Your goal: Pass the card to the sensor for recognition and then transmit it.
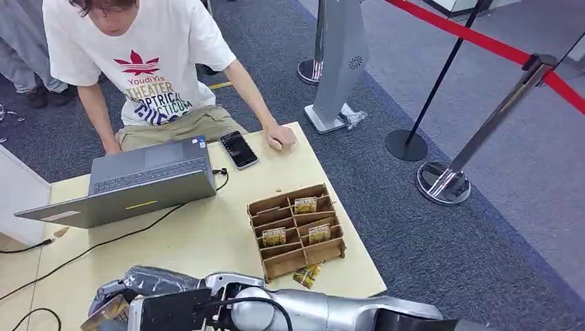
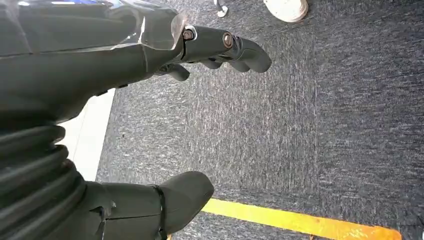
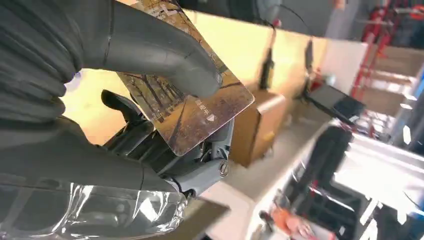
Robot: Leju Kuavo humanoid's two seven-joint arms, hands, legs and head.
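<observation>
One card (image 3: 192, 112) pinched in the right hand (image 3: 150, 115).

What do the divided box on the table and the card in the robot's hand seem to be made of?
The box looks like thin brown board or plywood, matte, with slotted partitions. The card, pinched by the right hand, looks like glossy printed plastic with rounded corners, catching light.

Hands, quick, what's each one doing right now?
Left hand: open, holding nothing.
Right hand: holding the card under its thumb.
</observation>
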